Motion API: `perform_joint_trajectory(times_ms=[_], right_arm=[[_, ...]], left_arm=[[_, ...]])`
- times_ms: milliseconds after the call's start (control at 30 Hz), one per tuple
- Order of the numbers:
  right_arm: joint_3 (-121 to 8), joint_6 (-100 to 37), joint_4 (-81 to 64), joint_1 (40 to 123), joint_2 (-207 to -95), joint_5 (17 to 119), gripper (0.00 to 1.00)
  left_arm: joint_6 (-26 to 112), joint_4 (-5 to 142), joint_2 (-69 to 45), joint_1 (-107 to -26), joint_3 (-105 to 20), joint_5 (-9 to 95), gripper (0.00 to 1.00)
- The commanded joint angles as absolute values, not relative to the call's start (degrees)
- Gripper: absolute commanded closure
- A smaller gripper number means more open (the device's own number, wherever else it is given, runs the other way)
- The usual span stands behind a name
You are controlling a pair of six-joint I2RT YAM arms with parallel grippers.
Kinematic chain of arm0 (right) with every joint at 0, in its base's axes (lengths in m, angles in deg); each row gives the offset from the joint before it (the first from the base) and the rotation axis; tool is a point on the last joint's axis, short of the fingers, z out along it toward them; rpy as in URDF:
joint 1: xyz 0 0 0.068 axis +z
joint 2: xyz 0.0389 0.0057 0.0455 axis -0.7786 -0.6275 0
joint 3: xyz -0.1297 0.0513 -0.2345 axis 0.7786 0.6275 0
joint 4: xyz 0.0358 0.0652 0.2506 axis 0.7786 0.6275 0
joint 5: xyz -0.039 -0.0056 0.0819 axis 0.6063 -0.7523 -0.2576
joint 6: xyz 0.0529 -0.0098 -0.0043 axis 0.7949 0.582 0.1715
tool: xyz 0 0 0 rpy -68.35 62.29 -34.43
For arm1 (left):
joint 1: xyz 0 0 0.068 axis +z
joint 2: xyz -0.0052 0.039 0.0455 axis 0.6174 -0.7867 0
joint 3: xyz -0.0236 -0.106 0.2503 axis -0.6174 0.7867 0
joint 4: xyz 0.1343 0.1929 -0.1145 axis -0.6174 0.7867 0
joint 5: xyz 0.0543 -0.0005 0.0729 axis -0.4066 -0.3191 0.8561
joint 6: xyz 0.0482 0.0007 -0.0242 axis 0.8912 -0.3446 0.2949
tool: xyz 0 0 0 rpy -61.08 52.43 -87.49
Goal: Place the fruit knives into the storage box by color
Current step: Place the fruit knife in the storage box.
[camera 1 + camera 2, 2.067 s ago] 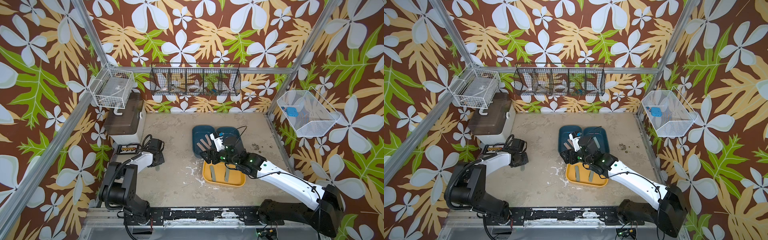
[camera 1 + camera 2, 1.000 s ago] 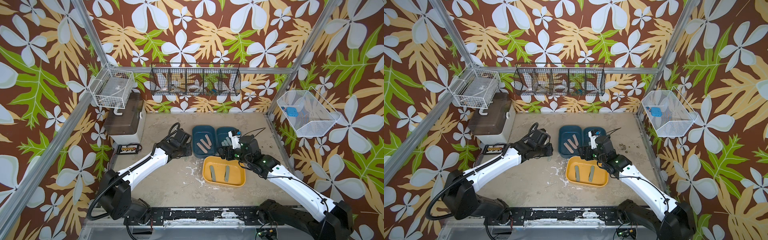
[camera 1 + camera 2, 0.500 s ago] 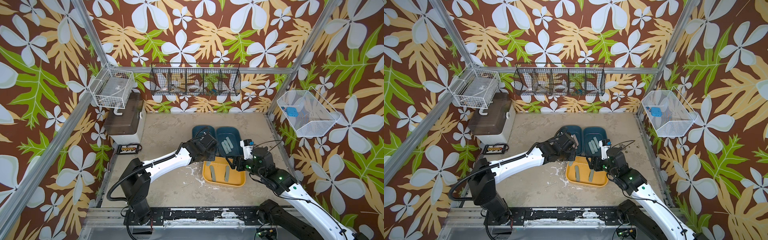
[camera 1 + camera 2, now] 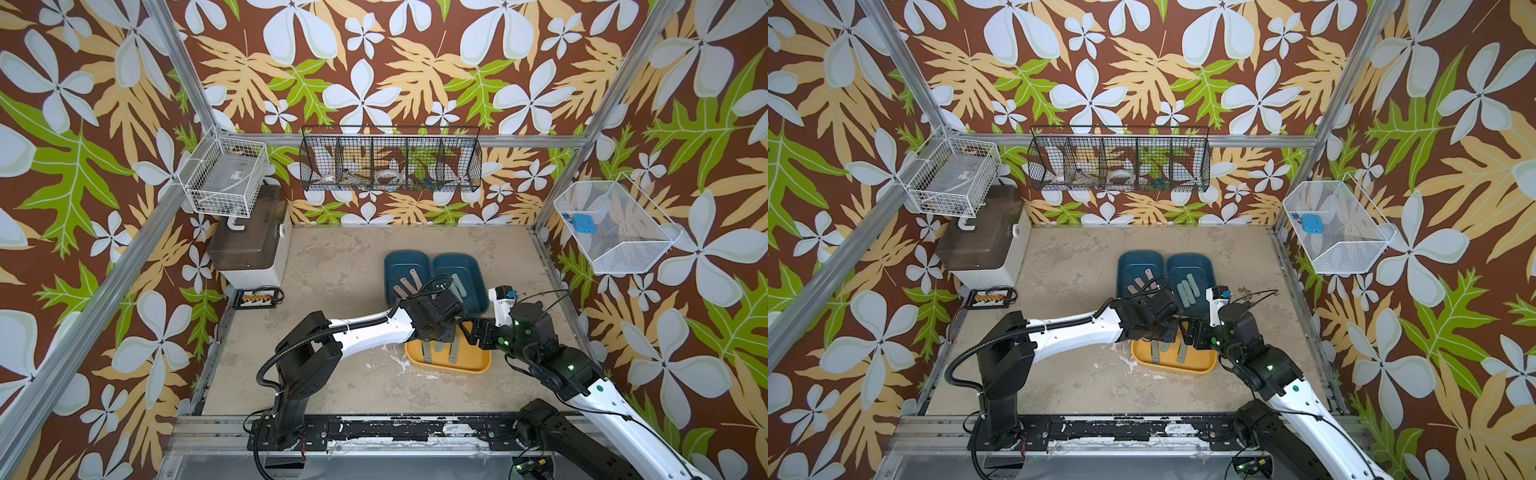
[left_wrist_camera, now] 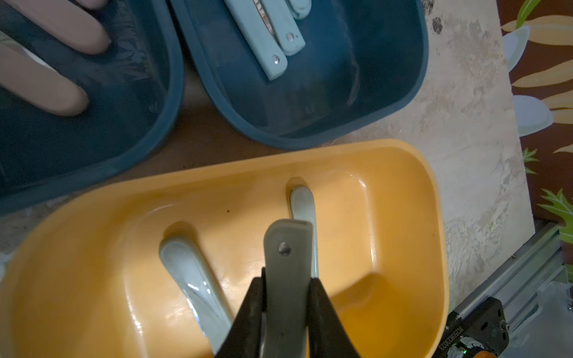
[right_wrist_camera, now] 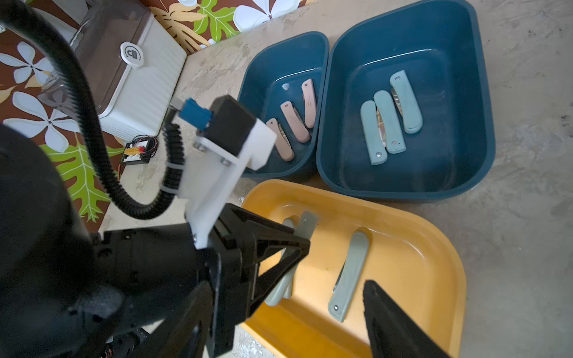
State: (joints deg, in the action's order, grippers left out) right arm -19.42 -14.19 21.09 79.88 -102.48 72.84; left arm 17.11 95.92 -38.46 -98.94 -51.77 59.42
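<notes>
**A:** Report the near station.

**B:** We find the left gripper (image 5: 286, 280) clamped on a grey-green knife (image 5: 288, 245), poised above the yellow tray (image 5: 403, 192); the knife appears clear of the tray floor; two other grey-green knives (image 6: 350, 272) lie flat inside. In a top view the right gripper (image 4: 474, 334) sits at the tray's 2 o'clock corner; its jaws are apart and it carries nothing.

**A:** And farther out?

**B:** At 11 o'clock from the yellow tray, a blue tray (image 6: 263, 93) holds three pink knives (image 6: 294, 125); at 1 o'clock, just beside it, the second blue tray (image 6: 403, 193) holds three light blue knives (image 6: 389, 125).

**A:** Progress?

**B:** We judge eight of nine sorted; pink and light blue are complete; grey-green lacks one. Only the held knife is outstanding; it needs lowering and release beside its two fellows; we see no knife outside the trays.
</notes>
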Motion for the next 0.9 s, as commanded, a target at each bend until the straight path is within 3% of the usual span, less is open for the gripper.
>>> perform_joint_trajectory(times_ms=[0, 567, 867], right_arm=[[-19.9, -14.5, 21.1, 79.9, -102.9, 73.8, 0.23], [-21.8, -11.8, 22.4, 79.9, -103.6, 78.5, 0.23], [-30.0, -10.3, 25.6, 79.9, -105.6, 85.9, 0.19]], left_arm=[[16.0, 94.2, -38.8, -98.9, -51.1, 59.8, 0.84], [16.5, 93.1, -40.4, -99.0, -51.3, 59.8, 0.59], [16.9, 93.2, -27.3, -96.4, -47.3, 67.2, 0.41]])
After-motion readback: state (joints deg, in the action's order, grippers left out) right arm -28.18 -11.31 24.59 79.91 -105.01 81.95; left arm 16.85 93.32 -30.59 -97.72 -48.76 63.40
